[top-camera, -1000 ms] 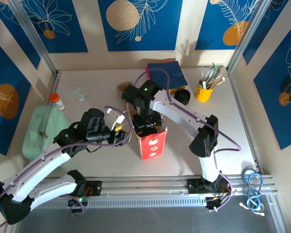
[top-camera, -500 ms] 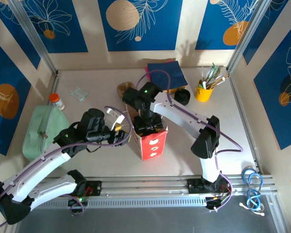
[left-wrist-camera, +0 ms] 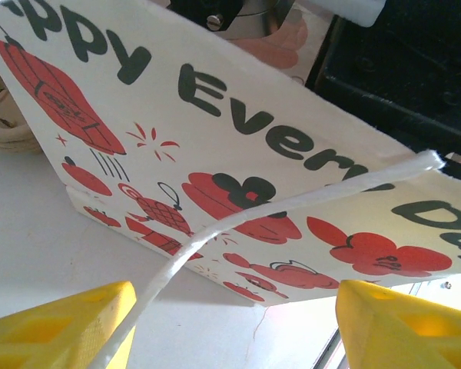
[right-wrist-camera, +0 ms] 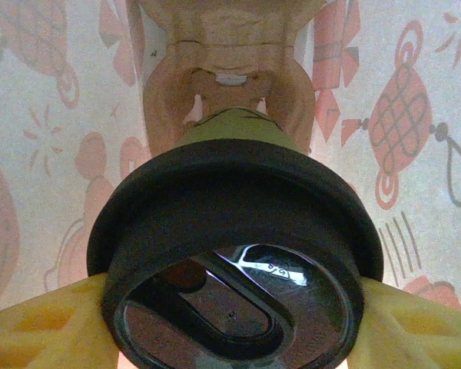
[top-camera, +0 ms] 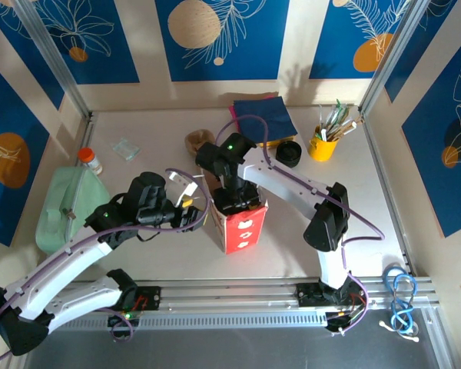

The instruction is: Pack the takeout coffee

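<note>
Pale counter (top-camera: 392, 192), blue walls: the paper bag (top-camera: 242, 227) stands centre. Inside it the right pincer (right-wrist-camera: 230, 327), clamped on the takeout coffee (right-wrist-camera: 234, 223), holds it over the pulp carrier (right-wrist-camera: 230, 46). At the bag's nine o'clock the left pincer (left-wrist-camera: 227, 330), spread apart, straddles the cord handle (left-wrist-camera: 292, 204), probably steadying it.

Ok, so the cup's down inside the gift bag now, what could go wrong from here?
The right tool holds the lidded coffee cup by its top edge only; a slip could drop or spill it. The pulp carrier lies below; released off a well, the cup may tip. The left tool stands open around the rope handle, not gripping, so the gift bag could shift.
</note>
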`<state>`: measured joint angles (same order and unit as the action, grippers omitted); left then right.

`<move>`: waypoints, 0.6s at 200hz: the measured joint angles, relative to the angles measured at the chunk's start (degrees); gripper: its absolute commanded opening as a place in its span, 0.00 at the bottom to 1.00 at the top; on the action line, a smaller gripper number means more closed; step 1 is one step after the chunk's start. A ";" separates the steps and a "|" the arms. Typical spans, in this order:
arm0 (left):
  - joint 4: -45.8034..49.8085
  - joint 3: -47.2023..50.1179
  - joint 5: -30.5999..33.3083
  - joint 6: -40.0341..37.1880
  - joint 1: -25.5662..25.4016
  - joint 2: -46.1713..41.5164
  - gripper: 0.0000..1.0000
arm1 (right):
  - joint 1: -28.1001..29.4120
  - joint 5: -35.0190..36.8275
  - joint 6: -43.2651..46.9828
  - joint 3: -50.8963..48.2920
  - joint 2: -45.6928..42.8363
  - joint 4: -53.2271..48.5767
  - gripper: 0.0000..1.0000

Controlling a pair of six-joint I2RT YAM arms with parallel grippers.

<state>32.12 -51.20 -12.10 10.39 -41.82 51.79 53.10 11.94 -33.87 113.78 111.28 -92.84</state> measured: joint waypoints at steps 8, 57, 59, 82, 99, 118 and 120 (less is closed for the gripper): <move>0.02 0.00 0.00 0.00 0.00 0.00 0.69 | 0.00 -0.24 0.28 -0.13 -0.20 0.07 0.53; 0.02 0.00 0.20 0.00 0.00 0.00 0.69 | -0.31 -1.53 0.96 -0.37 -1.46 0.22 0.52; 0.02 0.00 0.20 0.00 0.00 0.00 0.69 | -0.33 -1.55 1.01 -0.37 -1.49 0.22 0.52; 0.02 0.00 0.20 -0.04 0.00 0.00 0.69 | -0.37 -1.75 1.11 -0.85 -1.68 0.44 0.52; 0.02 0.00 0.20 -0.26 0.00 0.02 0.69 | -0.37 -1.95 1.14 -1.38 -1.73 0.50 0.52; 0.02 0.00 0.20 -0.37 0.00 0.02 0.69 | -0.37 -2.19 1.14 -2.01 -1.79 0.63 0.52; 0.02 0.00 0.20 -0.39 0.00 0.02 0.69 | -0.37 -2.19 1.14 -2.08 -1.79 0.66 0.52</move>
<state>32.14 -51.20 -11.90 10.00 -41.82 51.81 52.73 9.76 -32.73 111.70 109.49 -92.18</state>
